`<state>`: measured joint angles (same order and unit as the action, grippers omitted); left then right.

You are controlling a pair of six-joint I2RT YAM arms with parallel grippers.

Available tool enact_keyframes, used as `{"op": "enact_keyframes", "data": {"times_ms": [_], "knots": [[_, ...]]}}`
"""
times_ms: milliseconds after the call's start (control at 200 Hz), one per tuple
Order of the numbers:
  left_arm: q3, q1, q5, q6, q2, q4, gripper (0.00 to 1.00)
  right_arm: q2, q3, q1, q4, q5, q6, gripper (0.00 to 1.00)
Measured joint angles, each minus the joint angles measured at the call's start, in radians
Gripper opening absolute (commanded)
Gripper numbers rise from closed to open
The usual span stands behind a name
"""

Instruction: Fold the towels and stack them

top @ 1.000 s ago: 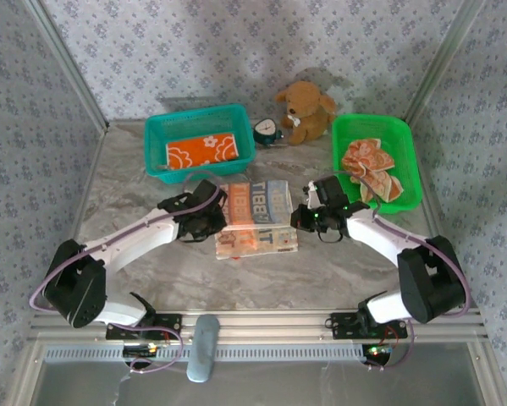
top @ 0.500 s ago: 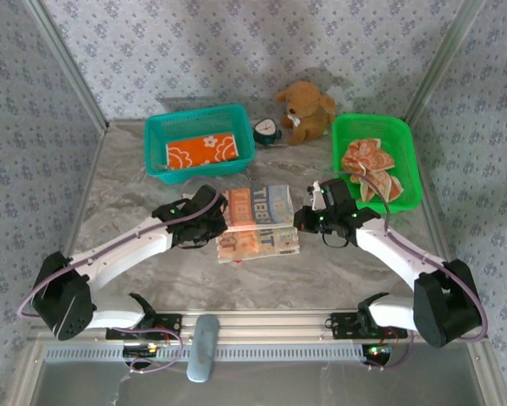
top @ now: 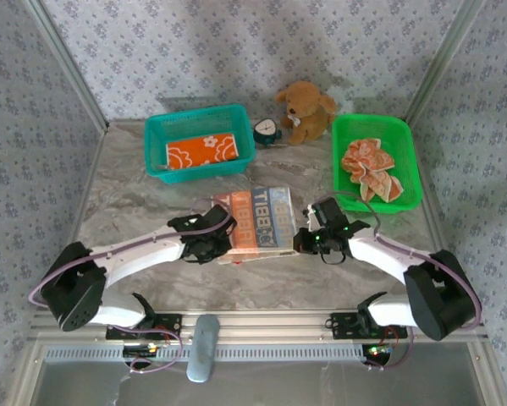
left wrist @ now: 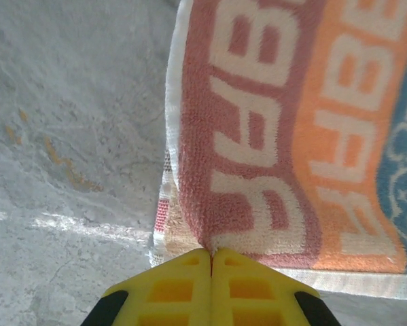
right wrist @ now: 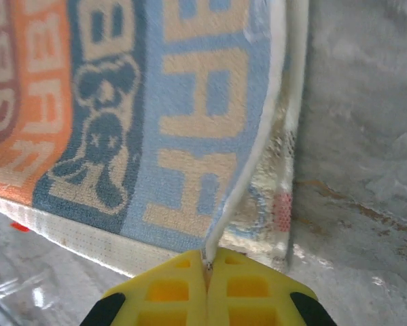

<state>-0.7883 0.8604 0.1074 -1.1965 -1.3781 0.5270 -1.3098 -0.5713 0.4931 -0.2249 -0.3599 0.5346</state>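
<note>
Mid-fold at bench [top: 135, 199] ctr: left tool [left wrist: 211, 255] & right tool [right wrist: 207, 261] each clenched on a near corner of the lettered towel [top: 257, 218], at its 8 & 4 o'clock; they should travel level & in step so edges land flush.

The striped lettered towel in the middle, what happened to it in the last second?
Both pairs of jaws, pinched shut on corners of the lettered towel, drew its top layer toward the arms' bases, folding it over. The orange towel, teal basket, green basket and plush toy stayed put.
</note>
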Motion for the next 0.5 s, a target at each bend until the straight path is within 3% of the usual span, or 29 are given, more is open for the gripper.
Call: {"op": "enact_keyframes", "data": {"times_ms": [340,500], "knots": [[0.013,0.007,-0.026,-0.010,-0.102,-0.039,0.00,-0.093,0.013,0.013,0.063,0.008,-0.001,0.00],[0.013,0.007,-0.026,-0.009,-0.103,-0.037,0.08,-0.094,0.013,0.014,0.066,0.008,-0.001,0.10]]}}
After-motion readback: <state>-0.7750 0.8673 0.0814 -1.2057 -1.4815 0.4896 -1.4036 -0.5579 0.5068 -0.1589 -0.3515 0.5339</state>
